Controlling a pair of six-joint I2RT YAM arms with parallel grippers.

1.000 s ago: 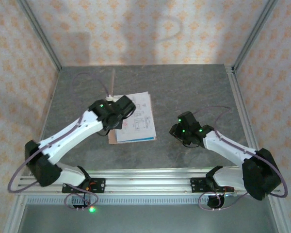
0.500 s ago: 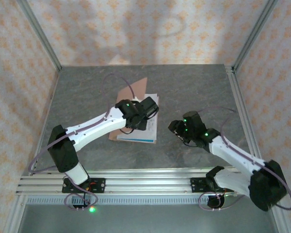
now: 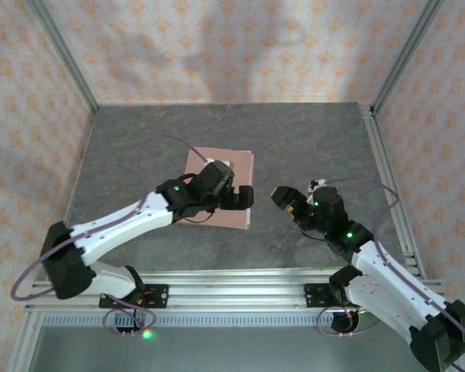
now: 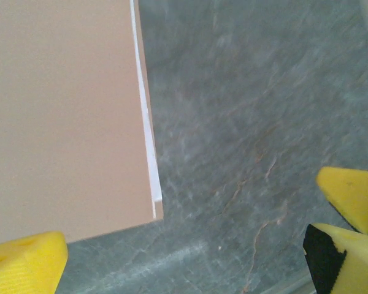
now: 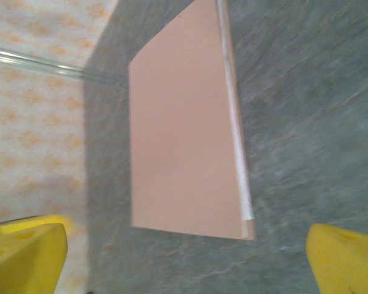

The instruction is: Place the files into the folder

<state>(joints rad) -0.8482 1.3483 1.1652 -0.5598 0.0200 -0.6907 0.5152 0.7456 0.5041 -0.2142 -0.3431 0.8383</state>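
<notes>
The pinkish-brown folder lies shut and flat on the table. A thin white edge of the files shows along its right side, also in the right wrist view as the files. My left gripper hovers over the folder's near right corner, open, with nothing between its yellow fingers. The folder lies at the left of the left wrist view. My right gripper stands just right of the folder, open and holding nothing.
The grey marbled table has metal frame rails at its sides and a rail at the near edge by the arm bases. Patterned walls close in the back and sides.
The folder's cover, raised earlier with the printed sheets showing, now lies flat over them. The left arm swung across to the near right corner. Both grippers opened wide.
</notes>
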